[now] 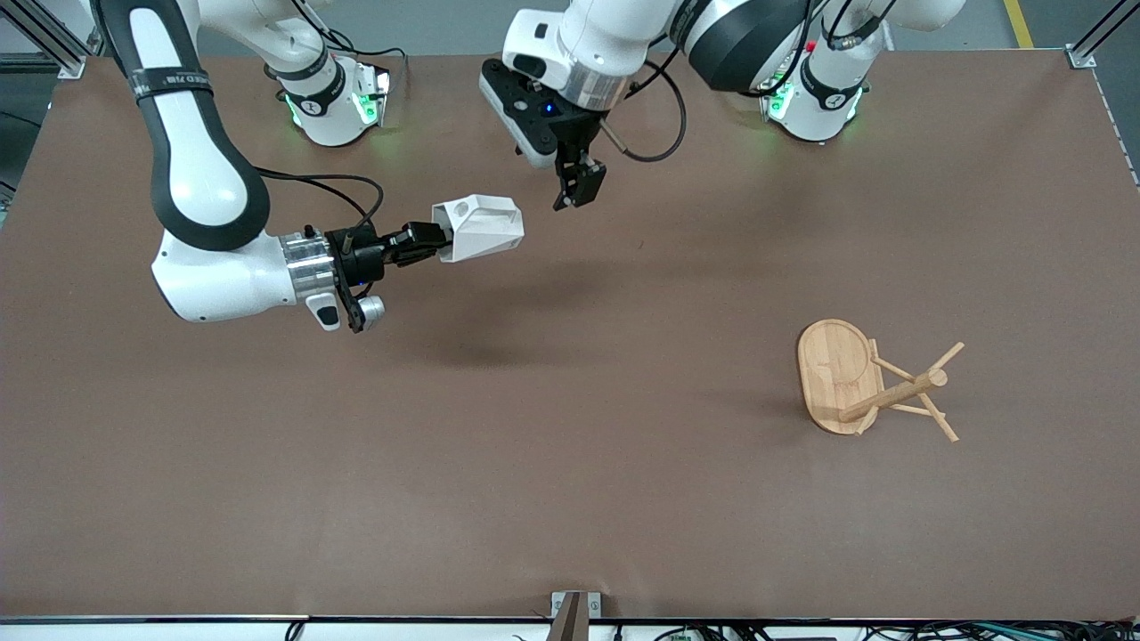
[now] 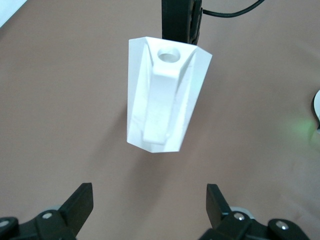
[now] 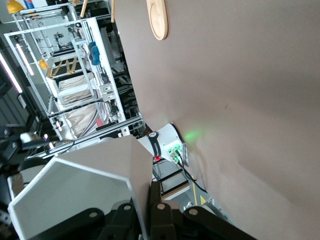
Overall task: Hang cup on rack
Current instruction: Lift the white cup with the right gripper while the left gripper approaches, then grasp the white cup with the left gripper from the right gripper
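The right tool (image 1: 438, 244) pinches the cup (image 1: 479, 228) sideways in mid-air, handle exposed for the spread left tool (image 1: 577, 189) hovering beside it; the rack (image 1: 868, 383) stands well apart

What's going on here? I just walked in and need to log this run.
The right tool holds the white cup sideways in the air above the table, shut on it. The left tool hangs open just beside the cup, with the cup's handle facing it. The bamboo rack stands toward the left arm's end of the table, with nothing on its pegs yet.
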